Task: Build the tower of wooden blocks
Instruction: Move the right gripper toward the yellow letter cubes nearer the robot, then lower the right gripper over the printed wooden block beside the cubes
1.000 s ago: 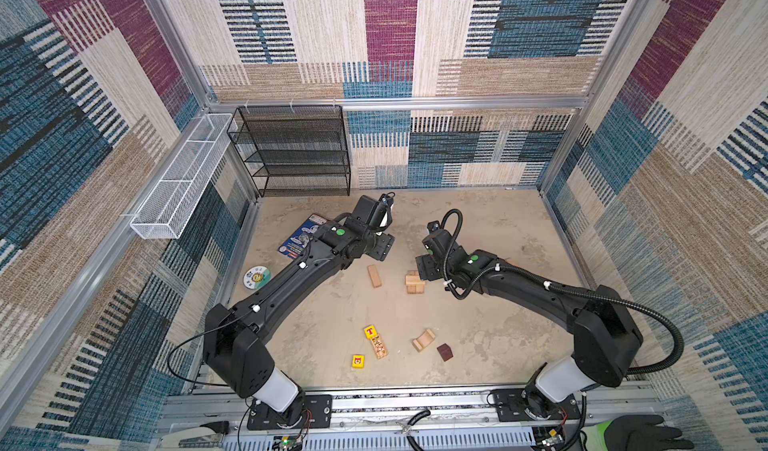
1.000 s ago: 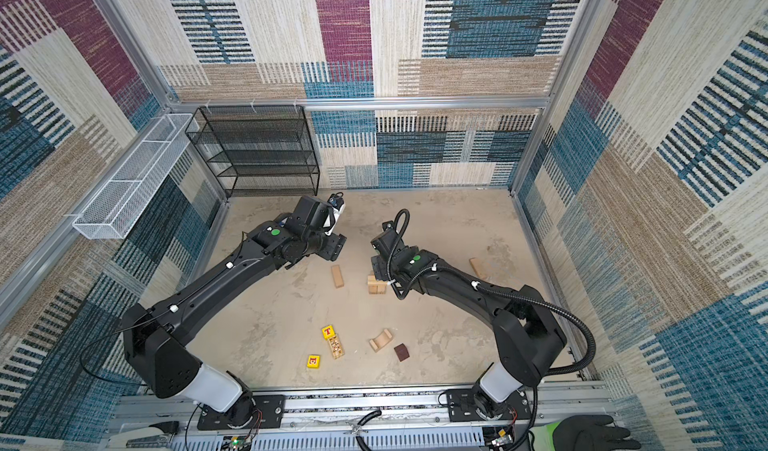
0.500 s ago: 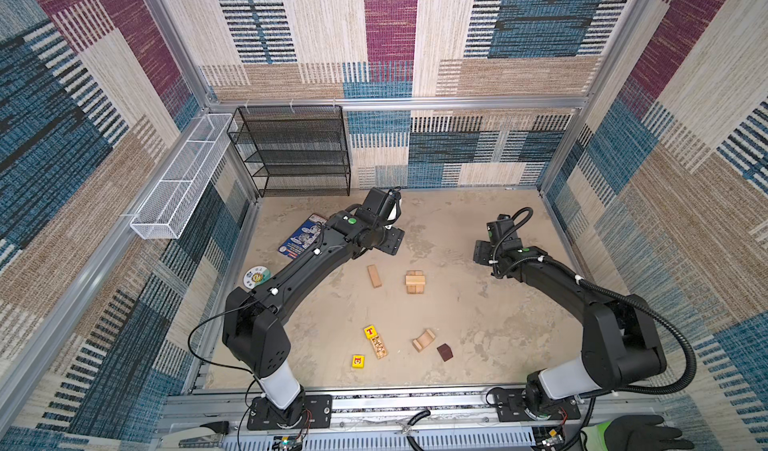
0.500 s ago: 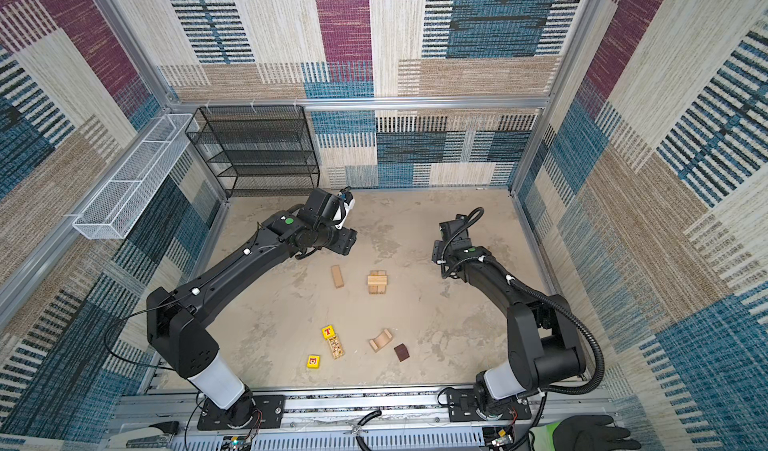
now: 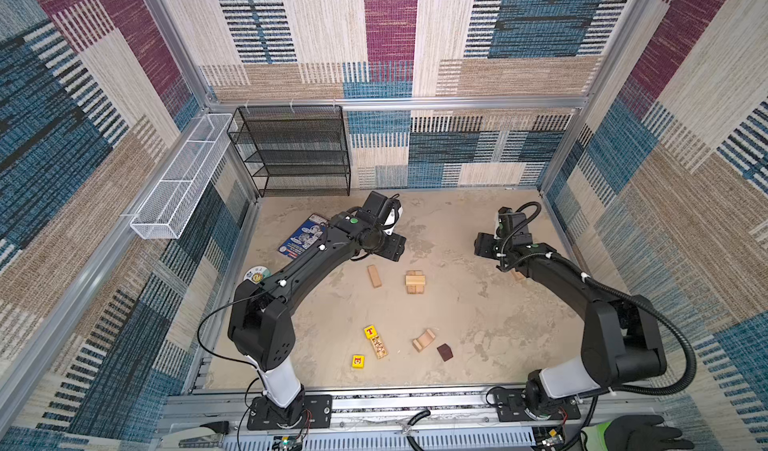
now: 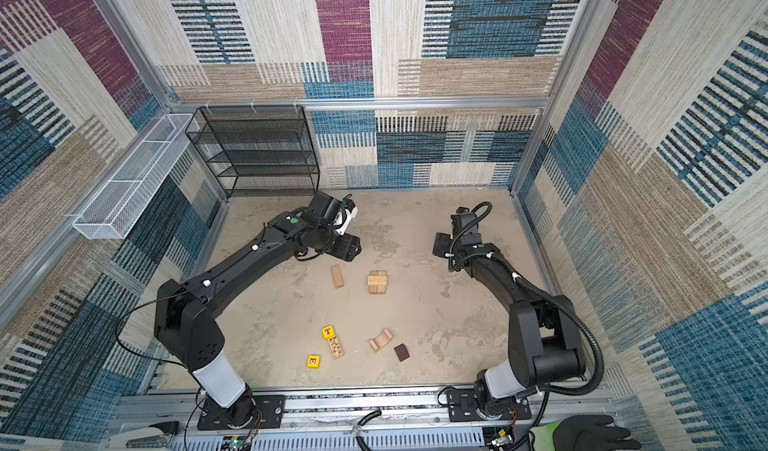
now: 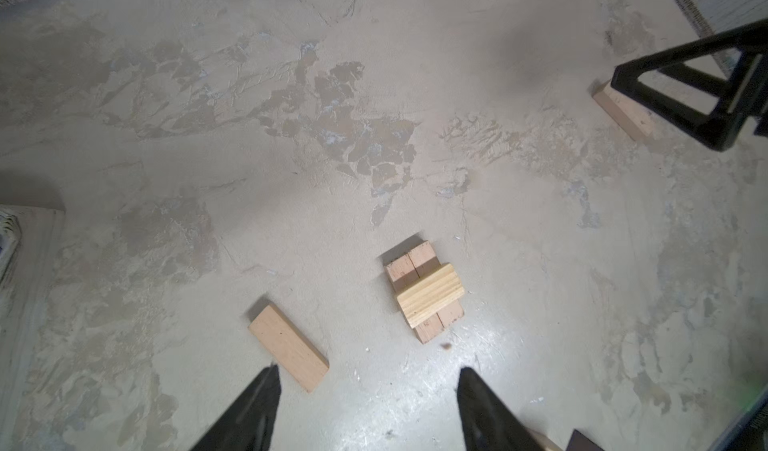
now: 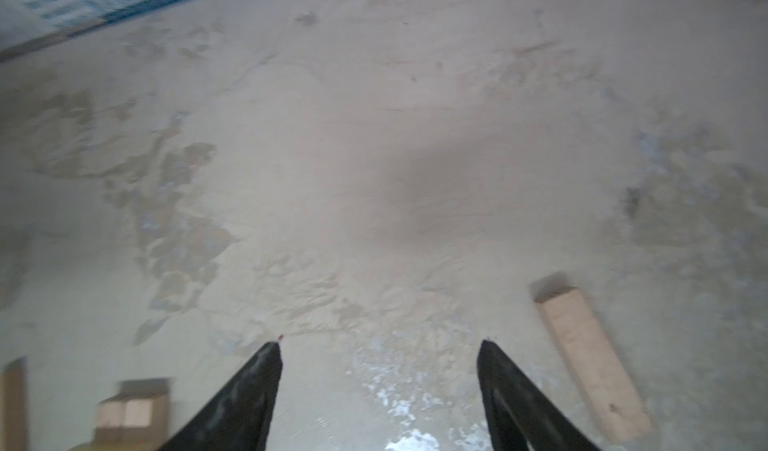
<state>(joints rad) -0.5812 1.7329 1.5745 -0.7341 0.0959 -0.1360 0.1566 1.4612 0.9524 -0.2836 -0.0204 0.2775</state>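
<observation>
- My left pincer (image 7: 369,370) is released: its jaws stand wide apart with only bare table (image 7: 374,95) between them. It grasps nothing.
- The wood block tower (image 5: 415,281) sits near the middle of the table in both top views. It is two pale bars side by side with a third bar laid crosswise on top. In the left wrist view it lies just ahead of the left pincer.
- A loose bar (image 7: 289,347) lies flat beside the tower, apart from it. One end is close to a tip of the left pincer, but I cannot tell whether they touch.
- My right pincer (image 8: 380,343) is released too. The right wrist view is blurred, yet the jaws are plainly spread over bare table, grasping nothing.
- A far bar (image 8: 590,361) lies flat just outside the right pincer's jaws, not between them. From above it is mostly hidden under the right arm (image 5: 557,268).
- Near the front edge, a yellow T cube (image 5: 370,331) touches a printed bar (image 5: 379,347), and a second yellow cube (image 5: 358,361) lies a little apart.
- The arch (image 5: 424,340) lies near them, with the dark brown cube (image 5: 444,352) just beside it.
- The blue packet (image 5: 305,237) and the round disc (image 5: 255,273) lie on the left side of the table, well apart from the tower.
</observation>
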